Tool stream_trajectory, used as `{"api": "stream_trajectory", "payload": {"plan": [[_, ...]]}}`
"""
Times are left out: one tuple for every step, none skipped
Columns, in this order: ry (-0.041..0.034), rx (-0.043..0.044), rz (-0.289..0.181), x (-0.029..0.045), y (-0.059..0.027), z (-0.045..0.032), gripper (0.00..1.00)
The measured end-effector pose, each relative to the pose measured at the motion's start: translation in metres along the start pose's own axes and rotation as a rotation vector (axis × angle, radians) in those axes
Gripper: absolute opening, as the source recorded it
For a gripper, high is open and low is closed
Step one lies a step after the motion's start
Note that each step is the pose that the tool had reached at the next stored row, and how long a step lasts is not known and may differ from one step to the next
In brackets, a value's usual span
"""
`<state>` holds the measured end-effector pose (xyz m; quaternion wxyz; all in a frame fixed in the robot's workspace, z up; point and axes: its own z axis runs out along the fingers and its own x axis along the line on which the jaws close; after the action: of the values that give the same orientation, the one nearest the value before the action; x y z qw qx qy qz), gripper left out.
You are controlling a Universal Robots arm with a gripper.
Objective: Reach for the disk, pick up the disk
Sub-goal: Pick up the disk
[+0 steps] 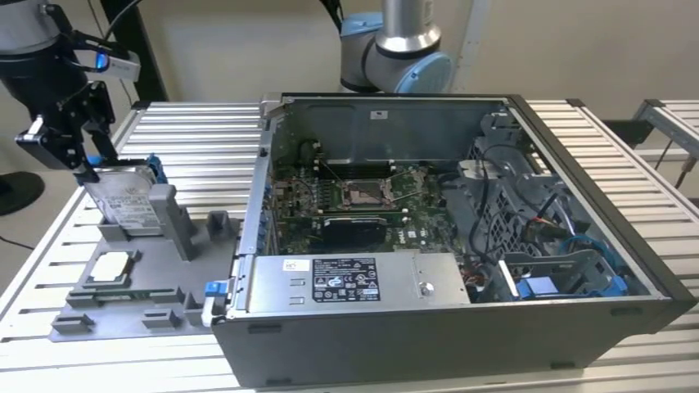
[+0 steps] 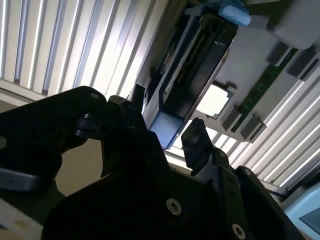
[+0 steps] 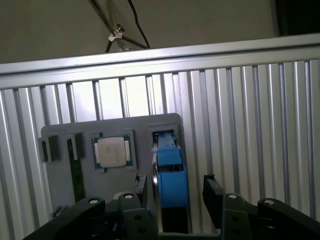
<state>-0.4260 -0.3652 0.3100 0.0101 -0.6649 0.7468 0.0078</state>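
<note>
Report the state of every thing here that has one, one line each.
Silver metal hard disk with blue plastic bracket: standing on edge in the grey holder tray.
Black gripper: open, straddling the disk's top end.
Small square silver CPU chip: lying flat in its tray recess.
Grey computer case: on its side, panel off, interior exposed.

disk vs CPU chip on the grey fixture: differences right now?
Pose: the disk stands on edge in its slot; the CPU chip lies flat in a recess. Size: disk clearly larger than chip. Trim: disk has a blue bracket, chip none. The open hand straddles the disk, not the chip. Both sit on the grey fixture.
</note>
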Motion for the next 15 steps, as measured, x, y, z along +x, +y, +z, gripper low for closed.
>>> {"api": "stream_trajectory", "payload": {"plan": [[-0.0002,-0.0002,0.0,0.0009,-0.0001,0.0018,1.0],[-0.0002,-0.0009,0.0,0.0023,-0.0002,0.0036,1.0],[-0.0002,-0.0013,0.0,0.0038,-0.0003,0.0053,1.0],[-0.0002,-0.0017,0.0,0.0052,-0.0006,0.0071,1.0],[-0.0005,-0.0016,0.0,0.0061,-0.0007,0.0089,1.0],[-0.0008,-0.0018,0.0,0.0065,-0.0007,0.0107,1.0],[-0.0013,-0.0018,0.0,0.0066,-0.0007,0.0125,1.0],[-0.0019,-0.0019,0.0,0.0066,-0.0007,0.0143,1.0],[-0.0023,-0.0019,0.0,0.0067,-0.0007,0.0162,1.0],[-0.0026,-0.0019,0.0,0.0068,-0.0008,0.0179,1.0],[-0.0027,-0.0021,0.0,0.0068,-0.0008,0.0197,1.0],[-0.0029,-0.0021,-0.001,0.0069,-0.0009,0.0216,1.0],[-0.003,-0.0021,-0.001,0.0069,-0.001,0.0235,1.0],[-0.0031,-0.002,-0.001,0.0069,-0.0011,0.0253,1.0],[-0.0031,-0.002,-0.001,0.007,-0.0012,0.0271,1.0]]}}
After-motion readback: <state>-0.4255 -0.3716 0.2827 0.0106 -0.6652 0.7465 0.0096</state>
